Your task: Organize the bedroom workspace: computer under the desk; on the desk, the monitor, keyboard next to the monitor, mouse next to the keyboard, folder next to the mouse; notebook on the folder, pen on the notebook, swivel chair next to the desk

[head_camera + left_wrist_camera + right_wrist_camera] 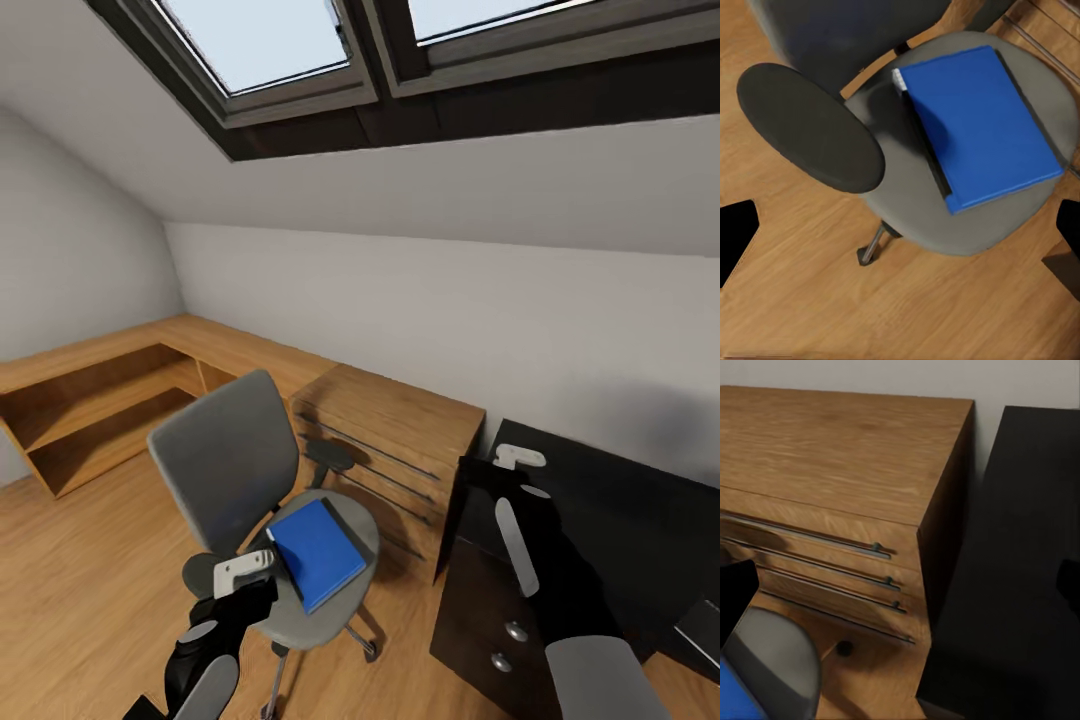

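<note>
1. Your blue folder [316, 551] lies flat on the seat of the grey swivel chair [225, 460], toward the seat's right side, one corner reaching the front edge.
2. Your left claw [243, 572] hangs just beside the folder's near-left corner, above the chair's left armrest [808, 126]; its fingers sit wide apart at the edges of the left wrist view, so it is open and holds nothing.
3. Your right claw [519, 459] hovers over the black bench [620, 520], right of the wooden drawer chest [390, 440]. Its fingertips show spread apart in the right wrist view: open, empty.
4. Wooden shelving [90, 410] lines the left wall.
</note>
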Motion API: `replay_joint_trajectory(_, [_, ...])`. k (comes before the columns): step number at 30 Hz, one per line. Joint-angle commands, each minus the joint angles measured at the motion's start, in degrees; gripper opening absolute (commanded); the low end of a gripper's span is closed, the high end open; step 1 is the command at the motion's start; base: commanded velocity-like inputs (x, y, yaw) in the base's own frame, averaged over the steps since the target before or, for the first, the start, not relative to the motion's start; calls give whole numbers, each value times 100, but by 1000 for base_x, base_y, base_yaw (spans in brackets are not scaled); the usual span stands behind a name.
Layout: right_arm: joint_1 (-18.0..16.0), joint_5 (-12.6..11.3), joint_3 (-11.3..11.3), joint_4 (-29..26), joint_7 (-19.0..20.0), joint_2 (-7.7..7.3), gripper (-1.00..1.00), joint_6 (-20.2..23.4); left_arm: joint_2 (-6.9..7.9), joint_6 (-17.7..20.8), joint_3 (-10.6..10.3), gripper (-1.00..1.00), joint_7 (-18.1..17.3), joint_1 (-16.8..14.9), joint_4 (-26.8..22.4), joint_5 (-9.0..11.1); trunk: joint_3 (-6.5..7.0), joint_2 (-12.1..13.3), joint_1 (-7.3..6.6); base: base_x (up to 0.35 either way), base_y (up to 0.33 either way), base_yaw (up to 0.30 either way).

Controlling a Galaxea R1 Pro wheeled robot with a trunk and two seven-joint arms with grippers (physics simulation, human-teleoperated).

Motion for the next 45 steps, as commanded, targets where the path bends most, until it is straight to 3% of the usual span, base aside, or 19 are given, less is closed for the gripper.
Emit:
replay_joint_trajectory(1, [-3, -61, -4, -8, -42, 3, 100, 19, 5, 19, -8, 100, 55, -10, -4, 34, -8, -6, 1, 0, 0, 276])
replay_joint_trajectory(8, [-3, -63, -3, -4, -42, 6, 100, 13, 12, 17, 121, 100, 80, -10, 6, 37, -8, -6, 1, 0, 0, 277])
replay_joint_trajectory(16, [-3, -64, -2, 2, -38, 7, 100, 12, 10, 18, 668, 100, 71, -8, 123, 52, -8, -6, 1, 0, 0, 278])
replay_joint_trajectory(26, [-3, -66, 49, 12, -34, 7, 100, 4, 2, 20, 1830, 100, 34, -9, 477, 68, -8, -6, 1, 0, 0, 278])
replay_joint_trajectory(27, [-3, -66, 62, 15, -34, 7, 100, 3, 3, 21, 2032, 100, 27, -8, 570, 78, -8, -6, 1, 0, 0, 278])
replay_joint_trajectory(33, [-3, -66, 81, 58, -33, 10, 100, -1, 8, 30, 2512, 100, -66, -9, 823, 107, -8, -6, 1, 0, 0, 278])
replay_joint_trajectory(37, [-3, -66, 95, 141, -33, 14, 100, -6, 22, 45, 2634, 100, -382, -5, 1116, 115, -8, -6, 1, 0, 0, 278])
replay_joint_trajectory(38, [-3, -66, 138, 208, -33, 15, 100, -7, 70, 68, 2660, 100, -780, 1, 1554, 114, -9, -6, 1, 0, 0, 256])
replay_joint_trajectory(40, [-3, -69, 159, 218, -31, 15, 100, -7, 99, 76, 2664, 100, -918, -6, 1753, 115, -12, -6, 1, 0, 0, 200])
replay_joint_trajectory(43, [-3, -80, 209, 239, -16, 12, 100, -8, 339, 95, 2669, 100, -1608, -346, 2632, 117, -13, -6, 1, 0, 0, 65])
replay_joint_trajectory(44, [-3, -82, 218, 293, 10, 9, 100, 5, 404, 83, 2669, 100, -1924, -451, 2794, 100, -13, -6, 1, 0, 0, 8])
replay_joint_trajectory(45, [-3, -83, 219, 313, 15, 8, 100, 8, 409, 83, 2668, 100, -1960, -462, 2769, 98, -13, -6, 1, 0, 0, 6])
